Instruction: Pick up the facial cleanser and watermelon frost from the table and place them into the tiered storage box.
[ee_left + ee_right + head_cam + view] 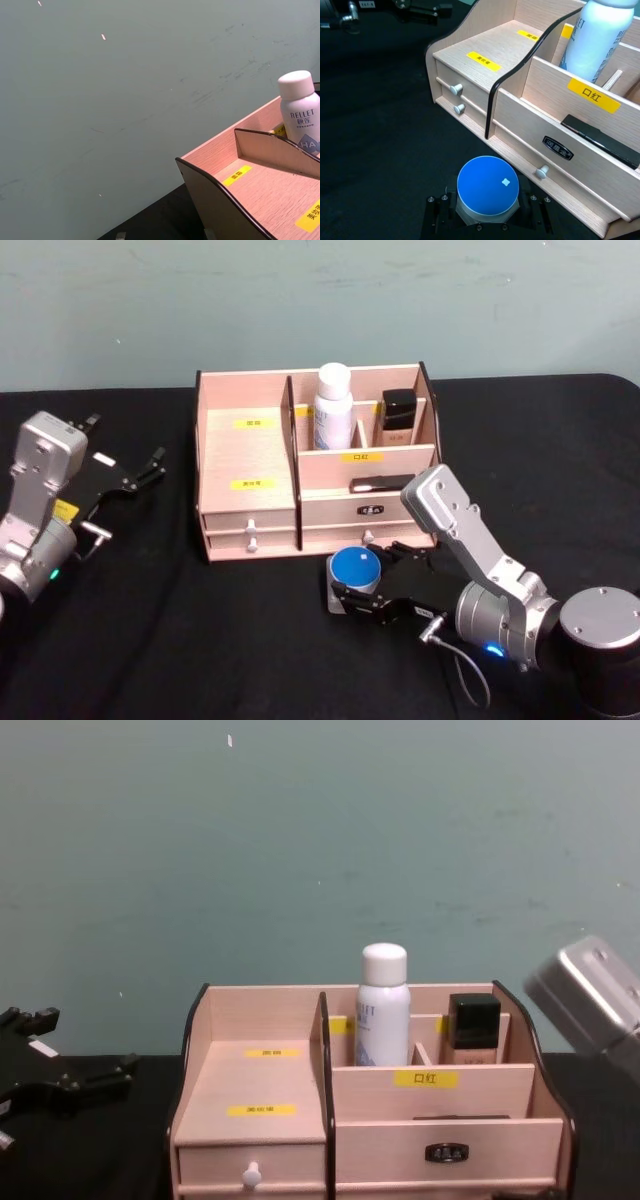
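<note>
At the far left of the bench point(150, 640), the left gripper point(127, 440) sits with its jaws apart and empty, roughly 9 o'clock of the tiered storage box point(250, 452). In the box's back row a white bottle point(332, 400) stands upright. Just in front of the drawers, at 6 o'clock of the box, the blue-lidded jar point(356, 567) stands with its lid up, clamped between the jaws of the right gripper point(368, 582), plainly the nearer arm. From the jar, the bare left tray lies at about 11 o'clock and the divided compartments at 12. I cannot tell whether the jar touches the bench. Its label is unreadable, and in the chest view the jar is below the frame.
</note>
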Available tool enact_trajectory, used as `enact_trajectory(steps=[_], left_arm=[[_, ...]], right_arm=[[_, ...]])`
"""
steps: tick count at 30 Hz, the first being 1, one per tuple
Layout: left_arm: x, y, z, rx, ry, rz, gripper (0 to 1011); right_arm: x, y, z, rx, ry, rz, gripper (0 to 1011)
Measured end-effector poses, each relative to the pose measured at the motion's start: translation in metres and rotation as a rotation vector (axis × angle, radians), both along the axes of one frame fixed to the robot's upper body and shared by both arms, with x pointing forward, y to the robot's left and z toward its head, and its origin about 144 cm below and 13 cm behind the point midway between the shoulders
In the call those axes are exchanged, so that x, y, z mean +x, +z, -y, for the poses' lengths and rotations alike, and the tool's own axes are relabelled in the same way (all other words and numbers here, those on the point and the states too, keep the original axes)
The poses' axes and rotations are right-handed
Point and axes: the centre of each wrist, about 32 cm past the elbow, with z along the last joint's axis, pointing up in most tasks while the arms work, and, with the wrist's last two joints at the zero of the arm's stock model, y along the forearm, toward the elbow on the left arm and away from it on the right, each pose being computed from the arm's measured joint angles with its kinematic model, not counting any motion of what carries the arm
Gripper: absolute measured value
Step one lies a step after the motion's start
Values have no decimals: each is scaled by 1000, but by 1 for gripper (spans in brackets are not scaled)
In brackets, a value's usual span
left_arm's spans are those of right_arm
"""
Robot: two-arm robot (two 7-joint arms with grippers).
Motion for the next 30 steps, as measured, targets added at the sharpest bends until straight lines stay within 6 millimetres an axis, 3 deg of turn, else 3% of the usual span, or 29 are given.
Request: enact_trajectory(steps=[15, 30], left_arm=[[0, 0, 0, 0, 0, 0, 1010], [0, 0, 0, 0, 0, 0, 1009]], right_arm=[[-4, 15, 2, 44, 39, 29, 726], [-3, 38, -9, 65, 106, 71, 726]])
